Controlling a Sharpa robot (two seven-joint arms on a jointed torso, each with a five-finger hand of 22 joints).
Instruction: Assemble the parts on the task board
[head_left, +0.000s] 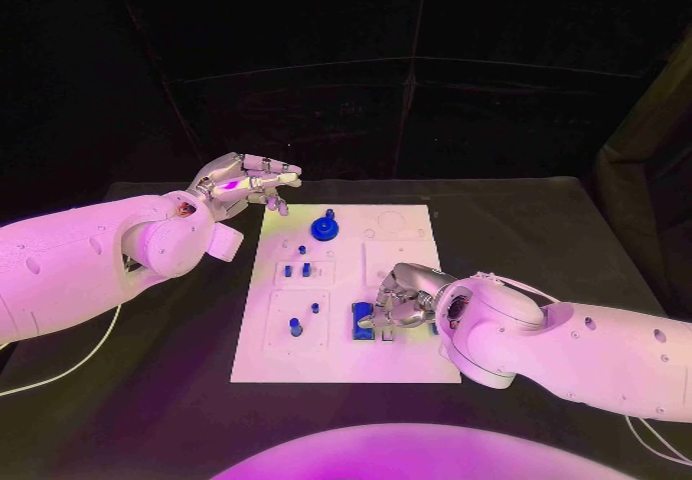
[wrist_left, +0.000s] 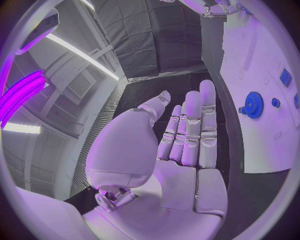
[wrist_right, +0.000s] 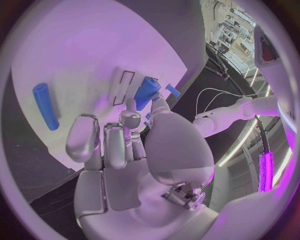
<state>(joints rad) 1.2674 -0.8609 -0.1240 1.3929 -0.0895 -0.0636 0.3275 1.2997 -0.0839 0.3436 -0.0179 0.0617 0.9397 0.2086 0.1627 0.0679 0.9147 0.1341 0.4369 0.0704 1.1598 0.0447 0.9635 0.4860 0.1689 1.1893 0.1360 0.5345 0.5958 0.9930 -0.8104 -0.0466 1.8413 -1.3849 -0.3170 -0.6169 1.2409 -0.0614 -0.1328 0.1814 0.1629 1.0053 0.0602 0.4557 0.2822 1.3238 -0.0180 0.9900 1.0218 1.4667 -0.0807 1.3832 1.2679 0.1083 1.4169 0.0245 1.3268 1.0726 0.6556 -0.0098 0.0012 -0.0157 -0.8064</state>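
In the head view, the lower right part of the white rectangular task board (head_left: 340, 362) is covered by the silver many-fingered right hand (head_left: 400, 303), and the small blue block-shaped parts (head_left: 362, 321) beneath its fingers are partly hidden, so contact between fingers and parts cannot be judged. In the right wrist view, the blue oblong part (wrist_right: 147, 91) is partly masked by the fingertips (wrist_right: 130, 118). In the left wrist view, the board is cut off at the circle's rim beyond the blue toothed gear (wrist_left: 254, 104).
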